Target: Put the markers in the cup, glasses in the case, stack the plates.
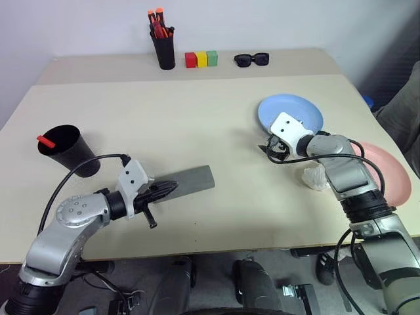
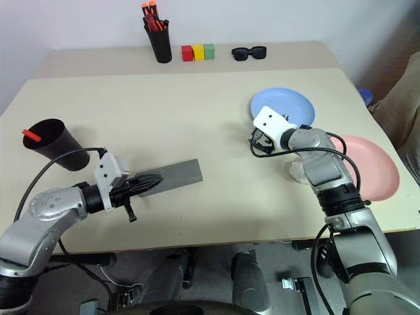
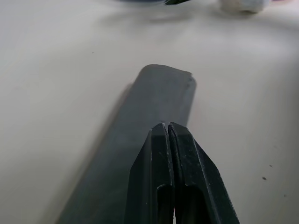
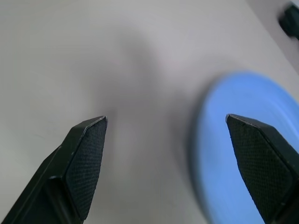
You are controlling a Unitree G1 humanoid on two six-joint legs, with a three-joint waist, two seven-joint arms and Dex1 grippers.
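Note:
The matte black cup [image 1: 65, 149] stands at the table's left, with a marker's red-orange end [image 1: 46, 140] poking over its rim. The grey case [image 1: 190, 180] lies closed in the middle. My left gripper [image 1: 172, 187] is shut and empty, its tips resting over the case's near end [image 3: 159, 93]. The light blue plate [image 1: 292, 111] sits to the right, the salmon pink plate [image 1: 387, 174] nearer the right edge. My right gripper [image 1: 269, 147] is open at the blue plate's near-left rim [image 4: 243, 149]; one finger is over the table, the other over the plate. The glasses are at the back.
Along the back stand a black pen holder [image 1: 162, 42] of red markers, red, yellow and green blocks [image 1: 201, 59], and black sunglasses [image 1: 252, 60]. A crumpled white scrap [image 1: 314, 176] lies by my right forearm, between the plates.

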